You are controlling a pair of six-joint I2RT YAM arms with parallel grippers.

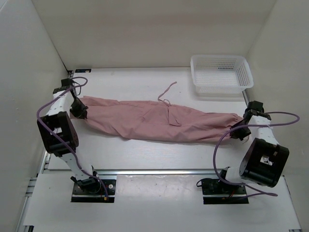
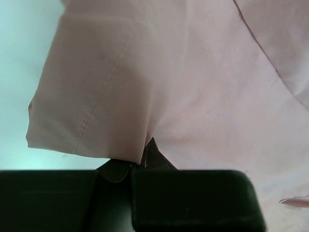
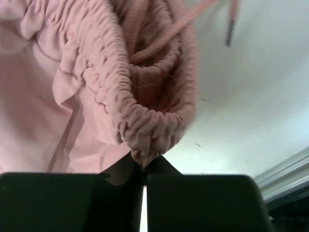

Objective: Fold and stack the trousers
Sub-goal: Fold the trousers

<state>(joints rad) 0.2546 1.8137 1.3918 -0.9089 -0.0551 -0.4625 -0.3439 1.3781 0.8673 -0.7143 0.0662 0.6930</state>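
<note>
The dusty-pink trousers lie stretched across the table from left to right, with a drawstring cord curling out at the back. My left gripper is shut on the leg-hem end at the left; the left wrist view shows the hem fabric pinched between the black fingers. At the right end my right gripper is shut on the gathered waistband, whose bunched edge is clamped between the fingers. A cord end hangs beyond it.
A white mesh basket stands at the back right of the table. White walls close in the table on the left, back and right. A metal rail runs along the near edge by the arm bases.
</note>
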